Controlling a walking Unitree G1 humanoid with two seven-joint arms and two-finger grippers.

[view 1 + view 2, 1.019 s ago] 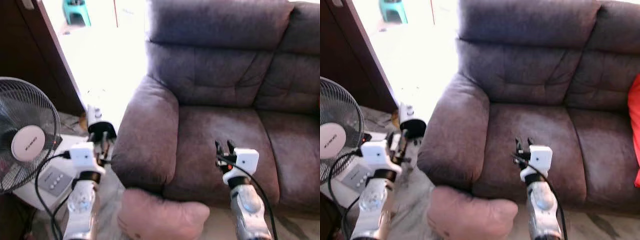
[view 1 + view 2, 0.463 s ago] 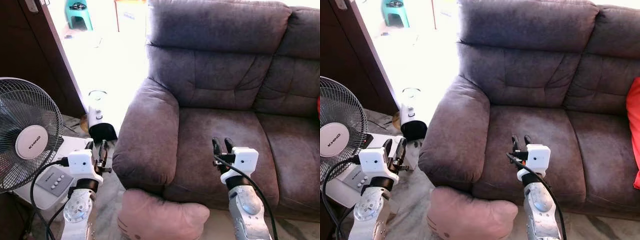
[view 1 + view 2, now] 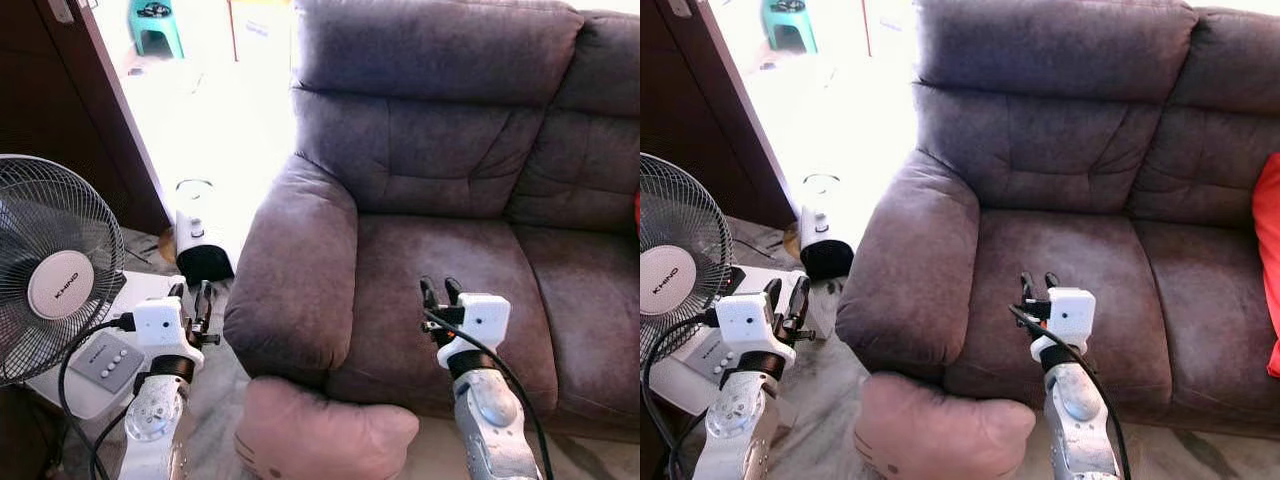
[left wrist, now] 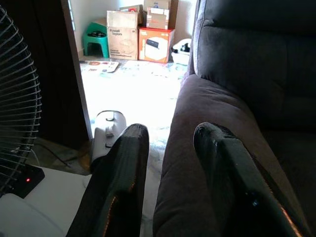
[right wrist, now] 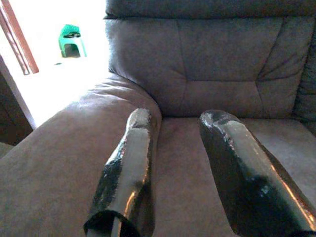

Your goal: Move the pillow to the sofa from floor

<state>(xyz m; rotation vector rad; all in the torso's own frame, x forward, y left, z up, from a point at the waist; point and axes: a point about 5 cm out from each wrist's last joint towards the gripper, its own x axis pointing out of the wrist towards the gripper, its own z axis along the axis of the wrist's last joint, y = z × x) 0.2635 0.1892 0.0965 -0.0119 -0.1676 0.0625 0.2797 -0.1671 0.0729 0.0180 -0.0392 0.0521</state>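
Observation:
A pink pillow (image 3: 320, 432) lies on the floor against the front of the brown sofa (image 3: 440, 150), below its left armrest (image 3: 295, 270). My left gripper (image 3: 192, 299) is raised beside the armrest, up and to the left of the pillow, open and empty. My right gripper (image 3: 439, 291) hovers over the front of the left seat cushion (image 3: 420, 290), up and to the right of the pillow, also open and empty. In the wrist views the left fingers (image 4: 118, 182) frame the armrest and the right fingers (image 5: 131, 163) frame the seat and backrest.
A standing fan (image 3: 55, 270) is at my left, over a white box with buttons (image 3: 105, 360). A white appliance (image 3: 200, 235) stands on the bright floor by a dark door panel (image 3: 60, 90). A red cushion (image 3: 1268, 270) rests on the sofa's right side. A green stool (image 3: 155, 22) stands far back.
The view has steadied and sharpened after slight camera motion. Both grippers stay raised and open, shifting only a little; the pillow has not moved.

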